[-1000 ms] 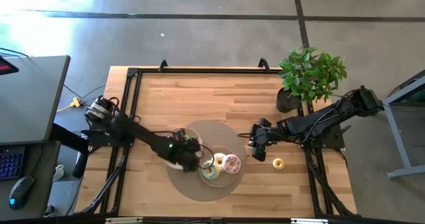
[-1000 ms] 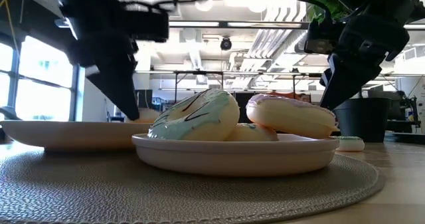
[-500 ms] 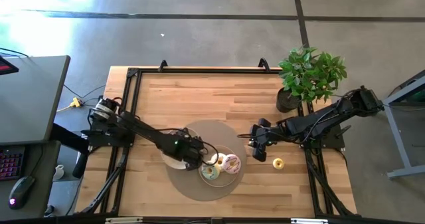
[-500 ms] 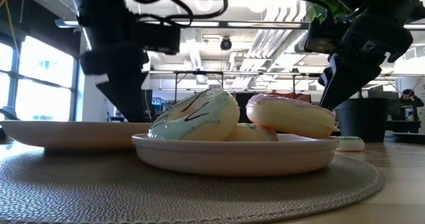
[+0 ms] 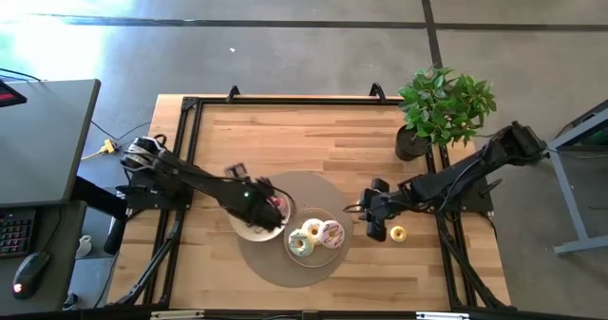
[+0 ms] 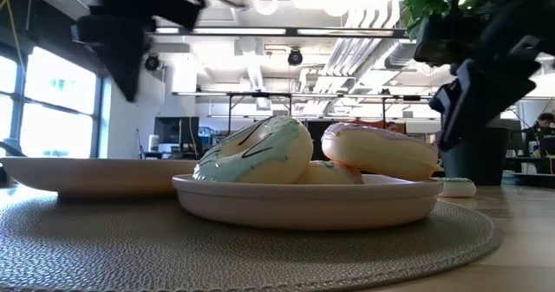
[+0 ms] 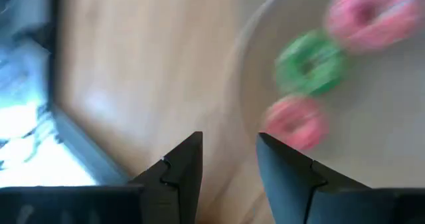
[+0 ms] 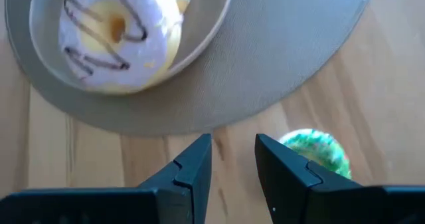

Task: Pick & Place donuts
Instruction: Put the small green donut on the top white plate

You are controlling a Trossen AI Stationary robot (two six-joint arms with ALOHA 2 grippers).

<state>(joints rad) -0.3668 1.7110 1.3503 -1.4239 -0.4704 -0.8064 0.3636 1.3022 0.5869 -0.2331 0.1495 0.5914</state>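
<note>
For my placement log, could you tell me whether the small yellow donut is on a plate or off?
Off. The small yellow donut lies on the bare wooden table, outside the round mat, beside the right claw.

Table (image 5: 285, 135): pale wood planks, smooth, matt, framed in black metal.
Round mat (image 6: 260, 249): grey leather-like sheet, fine, pebbly grain.
Plates (image 6: 303, 201): cream, smooth, soft sheen.
Donuts (image 6: 260, 152): plastic-looking, glossy icing with dark drizzle lines.
Left gripper (image 7: 229, 174) and right gripper (image 8: 232, 167): matt dark plastic fingers.
Floor (image 5: 285, 54): smooth grey concrete.
</note>
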